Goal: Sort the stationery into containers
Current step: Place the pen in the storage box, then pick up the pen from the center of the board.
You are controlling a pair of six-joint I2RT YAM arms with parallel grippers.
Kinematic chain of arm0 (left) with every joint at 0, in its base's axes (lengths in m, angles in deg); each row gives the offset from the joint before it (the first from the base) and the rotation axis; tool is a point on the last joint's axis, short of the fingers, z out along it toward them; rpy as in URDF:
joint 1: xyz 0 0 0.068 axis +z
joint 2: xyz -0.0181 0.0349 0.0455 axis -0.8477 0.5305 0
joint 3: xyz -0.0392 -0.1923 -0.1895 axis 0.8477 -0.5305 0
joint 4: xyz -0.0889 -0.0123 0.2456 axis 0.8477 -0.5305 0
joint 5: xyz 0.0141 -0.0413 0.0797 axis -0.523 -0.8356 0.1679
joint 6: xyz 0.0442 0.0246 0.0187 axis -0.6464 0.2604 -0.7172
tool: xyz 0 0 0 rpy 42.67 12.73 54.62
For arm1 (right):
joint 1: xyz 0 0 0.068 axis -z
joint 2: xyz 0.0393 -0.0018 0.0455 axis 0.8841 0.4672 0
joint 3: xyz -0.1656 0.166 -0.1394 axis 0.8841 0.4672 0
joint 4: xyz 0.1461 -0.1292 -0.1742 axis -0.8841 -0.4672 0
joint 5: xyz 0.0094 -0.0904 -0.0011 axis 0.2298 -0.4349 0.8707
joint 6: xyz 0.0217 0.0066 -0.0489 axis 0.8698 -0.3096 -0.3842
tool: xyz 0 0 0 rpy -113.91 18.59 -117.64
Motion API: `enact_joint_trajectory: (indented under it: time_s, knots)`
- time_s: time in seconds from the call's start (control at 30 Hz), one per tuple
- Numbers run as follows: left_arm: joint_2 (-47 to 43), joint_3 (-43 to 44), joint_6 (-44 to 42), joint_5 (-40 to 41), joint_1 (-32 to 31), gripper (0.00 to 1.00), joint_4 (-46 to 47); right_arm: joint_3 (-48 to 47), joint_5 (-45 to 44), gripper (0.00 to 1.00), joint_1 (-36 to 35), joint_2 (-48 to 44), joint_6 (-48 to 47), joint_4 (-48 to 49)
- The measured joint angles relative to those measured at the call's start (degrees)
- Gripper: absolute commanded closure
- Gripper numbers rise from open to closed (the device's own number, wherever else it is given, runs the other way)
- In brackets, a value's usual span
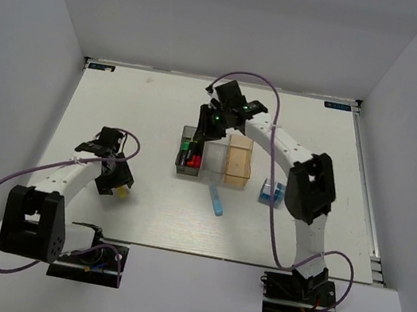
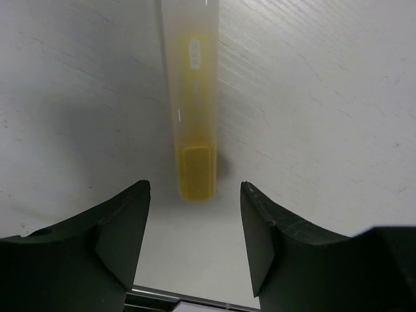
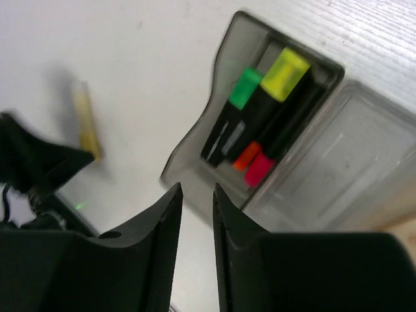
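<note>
I'm seeing bare table on both sides of the pale yellow stick (image 2: 194, 117), leaving room for the left gripper's (image 2: 195, 195) spread fingers. The right gripper (image 3: 197, 192) is hanging by the dark grey bin (image 3: 188, 156), crowding that approach, and highlighters (image 3: 260, 123) are filling the bin.

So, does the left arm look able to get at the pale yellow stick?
Probably yes: the left gripper is open just short of the pale yellow stick on the table, nothing between them.

Your white worktop (image 1: 160, 107) carries the joined bins (image 1: 234, 183); a light blue stick (image 1: 217, 200) near them; a blue block (image 1: 271, 192) rightward; a yellow stick (image 2: 192, 110) leftward.
</note>
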Motion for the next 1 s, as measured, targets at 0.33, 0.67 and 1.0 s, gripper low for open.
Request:
enact_joint_trajectory:
  time_s: [0.33,0.67,1.0]
  knots:
    - [8.5,1.6,-0.8,2.3,0.0,0.62,1.0,21.2,2.1,0.65,0.9,-30.6,-5.5,4.0]
    - [10.4,3.8,-2.1,3.8,-2.1,1.00,0.0,35.3,-1.2,0.27,2.0,-45.5,-15.6,3.5]
    - [4.8,24.2,-3.8,6.4,-23.1,1.00,-3.1,52.9,-11.0,1.00,2.7,-55.5,-28.2,3.0]
